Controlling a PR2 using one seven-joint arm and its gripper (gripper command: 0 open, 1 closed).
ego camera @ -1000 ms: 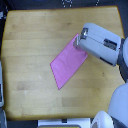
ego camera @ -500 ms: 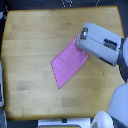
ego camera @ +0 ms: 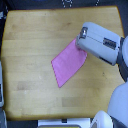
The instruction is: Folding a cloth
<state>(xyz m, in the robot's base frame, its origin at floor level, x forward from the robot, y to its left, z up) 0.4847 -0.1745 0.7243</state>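
The pink-magenta cloth (ego camera: 67,64) lies flat on the wooden tabletop (ego camera: 35,45), a four-sided piece slanting from upper right to lower left, near the middle. My arm comes in from the exterior view's right, and its white and grey gripper housing (ego camera: 95,41) hangs over the cloth's upper right corner. The fingertips are hidden under the housing, so their state and any contact with the cloth stay unclear.
The robot's white body (ego camera: 117,107) fills the lower right corner. Dark objects (ego camera: 65,3) sit beyond the table's far edge. A pale object (ego camera: 2,90) stands at the table's left edge.
The cloth's upper right corner seems to have shifted slightly under the gripper; the arm has hardly moved.
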